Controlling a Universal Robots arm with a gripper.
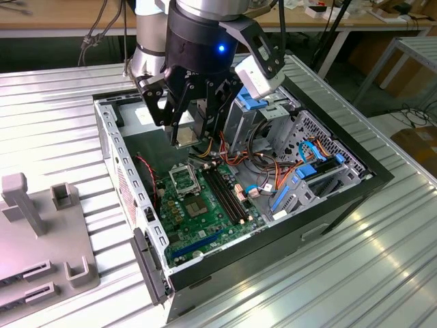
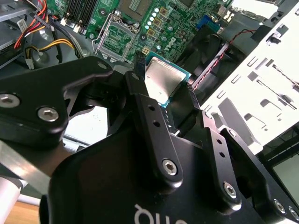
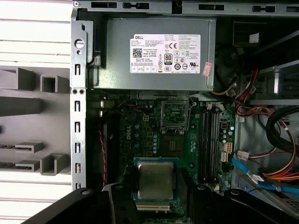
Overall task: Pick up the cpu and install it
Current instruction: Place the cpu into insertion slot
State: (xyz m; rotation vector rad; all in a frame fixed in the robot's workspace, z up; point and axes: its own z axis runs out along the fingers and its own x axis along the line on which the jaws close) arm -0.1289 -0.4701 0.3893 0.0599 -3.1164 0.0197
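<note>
My gripper (image 1: 194, 133) hangs over the open computer case (image 1: 126, 181), shut on the cpu (image 2: 161, 81), a flat square chip with a silver-grey top and a thin green rim. In both wrist views the cpu (image 3: 155, 179) sits level between the black fingers (image 2: 152, 116), held by two opposite edges. The silver square socket frame (image 1: 183, 179) lies on the green motherboard (image 1: 205, 225), below the gripper and a little nearer the camera in the exterior view. It shows open, with nothing in it (image 3: 175, 114) (image 2: 115, 39). The cpu is above the board and touches nothing but the fingers.
A grey power supply (image 3: 159, 51) fills the case's far end beside the socket. The bare grey socket (image 3: 174, 145) and the memory slots (image 3: 210, 140) lie near the socket frame. Orange, red and blue cables (image 1: 287, 174) run by the drive cage (image 1: 273, 116). A grey fixture (image 1: 41, 232) sits outside the case.
</note>
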